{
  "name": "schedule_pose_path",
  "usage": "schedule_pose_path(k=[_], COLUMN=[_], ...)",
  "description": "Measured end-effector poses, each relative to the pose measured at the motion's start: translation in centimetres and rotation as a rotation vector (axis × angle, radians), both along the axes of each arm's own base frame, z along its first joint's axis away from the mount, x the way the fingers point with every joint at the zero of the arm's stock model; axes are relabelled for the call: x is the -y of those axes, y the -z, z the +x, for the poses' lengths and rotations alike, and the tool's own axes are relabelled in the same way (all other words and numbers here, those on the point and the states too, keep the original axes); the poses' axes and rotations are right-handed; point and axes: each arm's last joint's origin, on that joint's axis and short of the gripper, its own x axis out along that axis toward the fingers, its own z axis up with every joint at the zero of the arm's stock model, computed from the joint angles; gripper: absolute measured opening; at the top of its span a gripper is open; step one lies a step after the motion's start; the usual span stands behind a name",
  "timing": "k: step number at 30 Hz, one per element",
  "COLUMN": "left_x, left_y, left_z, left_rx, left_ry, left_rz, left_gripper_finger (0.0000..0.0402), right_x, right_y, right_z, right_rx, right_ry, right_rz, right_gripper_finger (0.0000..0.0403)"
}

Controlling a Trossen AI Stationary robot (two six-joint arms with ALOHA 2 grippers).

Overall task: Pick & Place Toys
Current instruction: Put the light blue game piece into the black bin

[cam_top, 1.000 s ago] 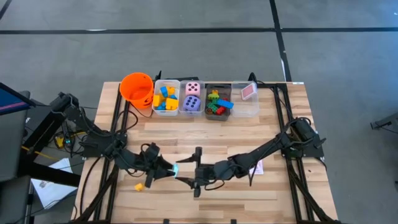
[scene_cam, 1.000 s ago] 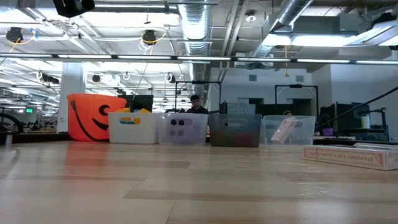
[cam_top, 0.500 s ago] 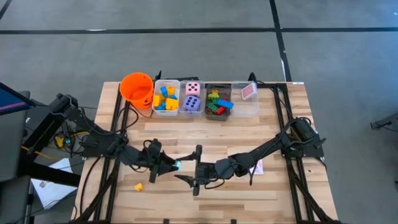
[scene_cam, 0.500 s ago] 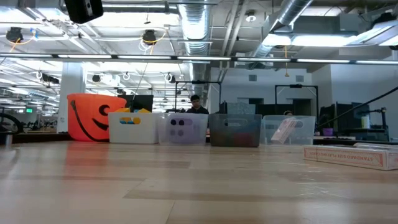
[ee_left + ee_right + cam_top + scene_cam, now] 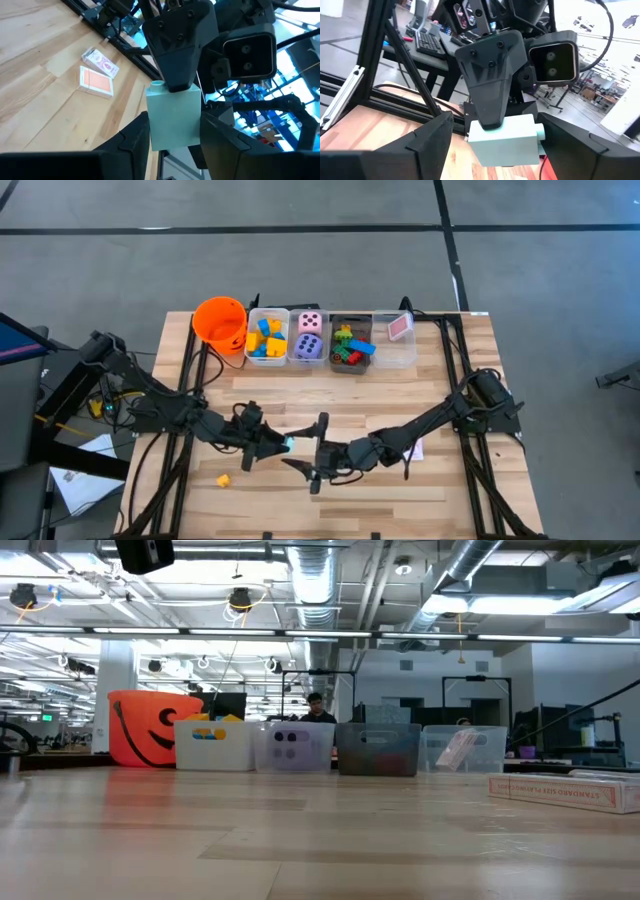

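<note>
I note the pale green block (image 5: 175, 117), clamped in the left gripper (image 5: 280, 446) low-centre of frame, has edged upward within the right gripper's (image 5: 312, 455) wide-spread fingers, so handover remains incomplete, bins (image 5: 290, 338) well beyond.

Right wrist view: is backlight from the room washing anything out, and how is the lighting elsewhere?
Right wrist view: the background at the top right is blown out white, but the pale green block stays evenly lit. Left wrist view: bright patches of the room show behind the dark right gripper. Low view: the ceiling lights glare and leave a sheen on the table. High view: even light, no glare.
</note>
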Motion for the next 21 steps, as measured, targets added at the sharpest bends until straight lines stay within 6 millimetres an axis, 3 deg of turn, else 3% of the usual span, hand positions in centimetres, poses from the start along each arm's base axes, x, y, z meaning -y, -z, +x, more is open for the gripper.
schedule_pose_path(k=[8,11,16,21], left_x=[0.9,1.3,1.4,1.4], left_y=[0.5,-0.3,-0.9,-0.5], left_z=[1.0,1.2,1.3,1.2], left_rx=[0.038,0.103,0.186,0.150], left_ry=[0.065,0.127,0.163,0.165], left_rz=[-0.022,-0.063,-0.046,-0.023], left_gripper_finger=[0.0140,0.0140,0.0140,0.0140], right_x=[-0.2,0.2,0.7,0.5], right_y=[0.3,1.4,1.1,1.1], right_z=[-0.2,0.0,0.0,-0.1], right_rx=[-0.029,-0.085,-0.095,-0.084], right_ry=[0.058,0.091,0.156,0.161], right_rz=[-0.049,-0.078,-0.080,-0.061], right_gripper_finger=[0.0282,0.0282,0.0282,0.0282])
